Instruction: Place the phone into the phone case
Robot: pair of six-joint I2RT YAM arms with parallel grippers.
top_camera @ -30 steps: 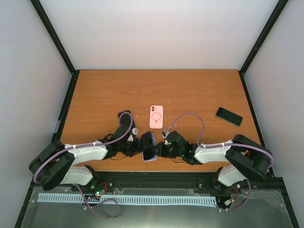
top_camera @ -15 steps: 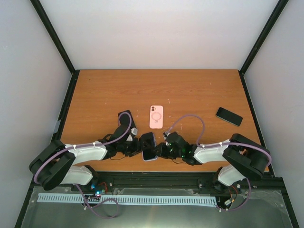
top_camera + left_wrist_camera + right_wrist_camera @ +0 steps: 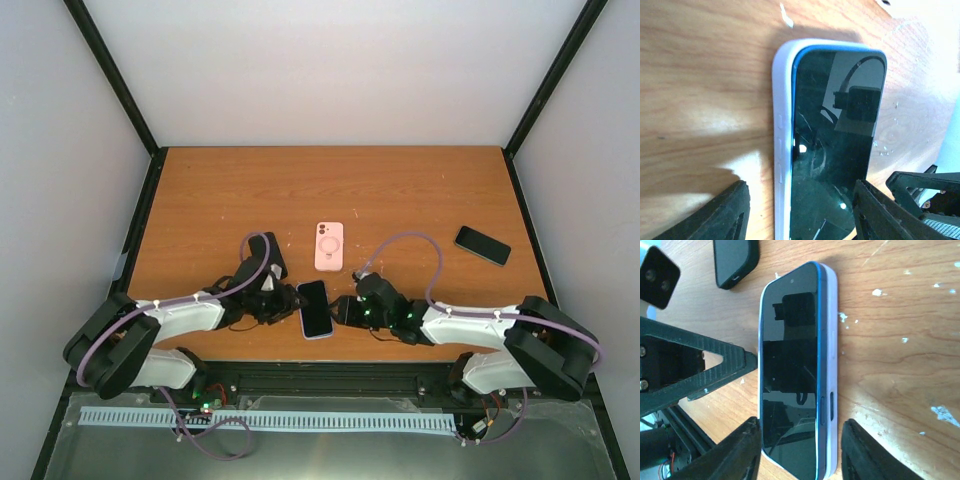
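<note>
The phone (image 3: 314, 308) lies flat on the table, screen up, inside a pale lavender case (image 3: 779, 150). Its blue edge shows above the case rim along one side (image 3: 821, 365). My left gripper (image 3: 290, 305) is open. In the left wrist view (image 3: 801, 192) its fingers (image 3: 727, 212) stand either side of the phone's near end with gaps. My right gripper (image 3: 340, 310) is open too. In the right wrist view (image 3: 800, 427) its fingers (image 3: 867, 455) flank the phone without touching it.
A pink case (image 3: 329, 246) lies face down just beyond the phone. A black phone (image 3: 482, 245) lies at the right of the table. A black case (image 3: 735, 257) lies near the left arm. The table's front edge is close behind both grippers.
The phone was being fitted into its case on the table between both grippers. It now lies flat on the table, and both grippers have let go and drawn slightly apart.
</note>
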